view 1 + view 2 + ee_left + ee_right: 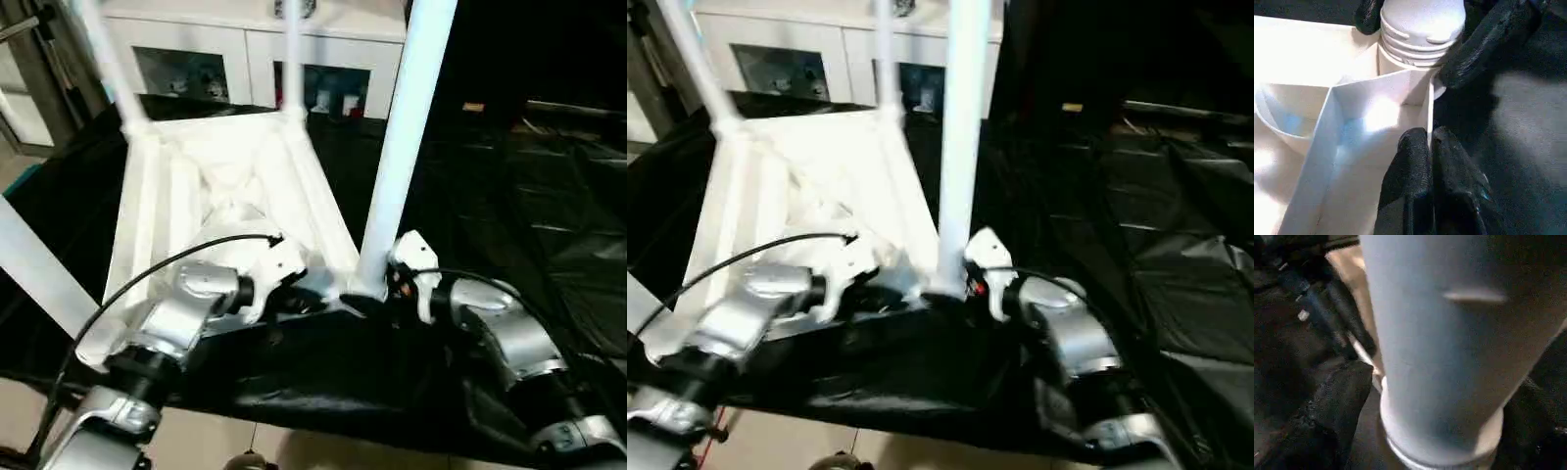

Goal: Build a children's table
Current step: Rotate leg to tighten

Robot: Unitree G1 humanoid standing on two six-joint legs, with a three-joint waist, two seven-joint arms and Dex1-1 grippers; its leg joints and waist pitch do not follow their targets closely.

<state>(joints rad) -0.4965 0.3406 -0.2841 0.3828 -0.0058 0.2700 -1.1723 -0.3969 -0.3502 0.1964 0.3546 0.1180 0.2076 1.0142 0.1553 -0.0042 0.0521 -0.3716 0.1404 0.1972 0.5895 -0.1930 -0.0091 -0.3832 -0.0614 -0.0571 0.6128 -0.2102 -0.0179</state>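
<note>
Now the table top (211, 186) lies upside down in the middle left. One leg (397, 147) stands straight up at its near right corner. The right gripper (392, 284) is nearest, fingers wide around its base. The left gripper (1427, 161) pinches the top's rim.

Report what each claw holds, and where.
Left claw pinches a rim wall of the table top beside the corner socket. Right claw surrounds the leg base; grip cannot be told.
</note>
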